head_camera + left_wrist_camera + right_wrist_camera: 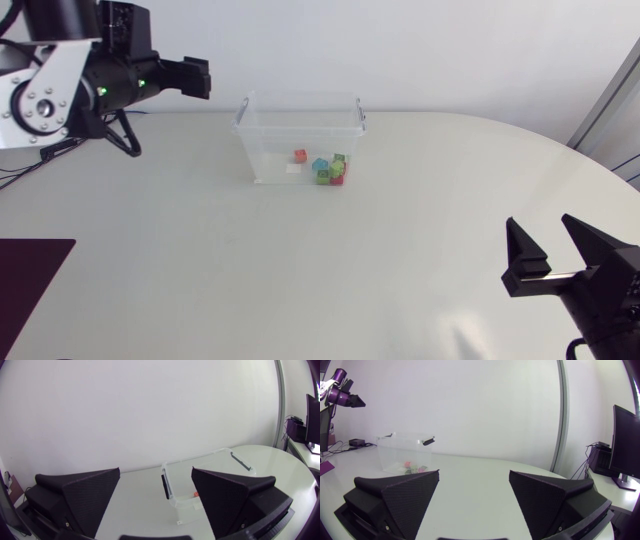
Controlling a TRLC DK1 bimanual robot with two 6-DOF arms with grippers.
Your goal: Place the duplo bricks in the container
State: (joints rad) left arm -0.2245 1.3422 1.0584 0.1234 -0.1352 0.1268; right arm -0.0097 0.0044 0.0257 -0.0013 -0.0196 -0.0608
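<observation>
**STATION STATUS: BRICKS IN CONTAINER, BOTH PINCERS UNLOADED**

**1. Left pincer.** The left pincer (207,79) (155,468) is carried on the silver-grey left arm (45,95). Its two black wedge fingers stand wide apart with nothing between them and nothing touching them.

**2. Container.** The clear rectangular plastic container (268,150) (181,497) (389,452) stands upright on the white round-edged table (300,280). It has no lid.
- From the left pincer it lies ahead and below, offset toward the right finger and well apart from it. A black clip handle (165,486) shows on the end wall nearer this pincer.
- From the right pincer it lies far ahead, offset toward the left finger.

**3. Duplo bricks.** All visible bricks lie inside the container, on its floor, grouped toward the end farther from the left pincer.
- An orange-red brick (300,155) (196,494) lies slightly apart from the others.
- A light blue brick (320,164), a green brick (323,177), a pale green brick (339,159) and a red brick (337,181) lie close together. Whether they touch cannot be told.
- In the right wrist view the bricks show only as small pink and green patches through the wall.

**4. Right pincer.** The right pincer (542,226) (474,472) sits well apart from the container. Its fingers are spread wide, with nothing held.
</observation>
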